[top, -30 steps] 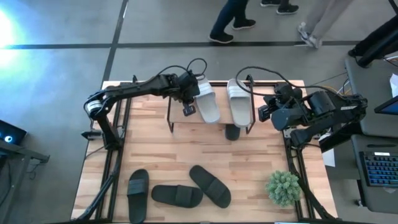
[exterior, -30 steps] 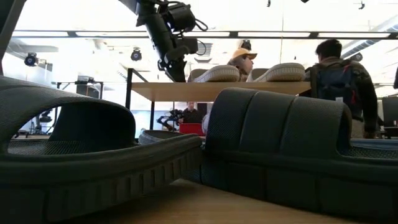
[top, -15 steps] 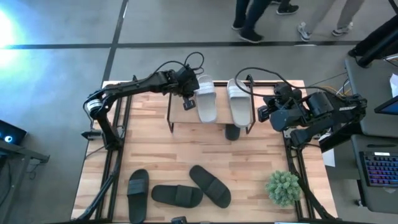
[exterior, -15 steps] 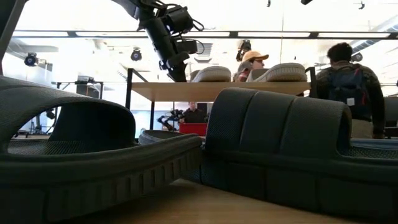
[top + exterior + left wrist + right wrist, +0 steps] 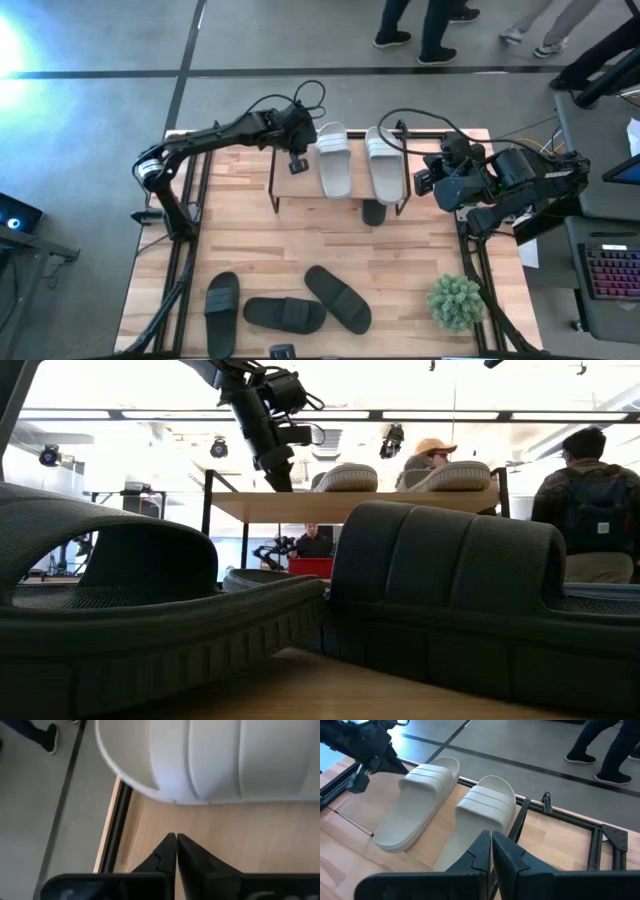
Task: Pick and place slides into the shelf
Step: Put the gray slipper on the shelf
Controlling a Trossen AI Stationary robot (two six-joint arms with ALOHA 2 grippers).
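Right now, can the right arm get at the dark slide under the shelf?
Probably, from the front: that slide pokes out from under the shelf, and the shut right hand sits beside the shelf's right end.

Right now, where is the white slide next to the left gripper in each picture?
High view: white slide on the shelf top, left of its twin.
Low view: left pale hump on the plank.
Left wrist view: fills the top.
Right wrist view: left slide.
Shared landmark: the left gripper beside it.

Two light slides (image 5: 334, 167) (image 5: 384, 166) lie on the one shelf (image 5: 290, 185), four dark slides (image 5: 222, 311) (image 5: 285, 314) (image 5: 338, 298) (image 5: 374, 212) sit on the table (image 5: 420, 250), and one green plant (image 5: 455, 301) stands there too.
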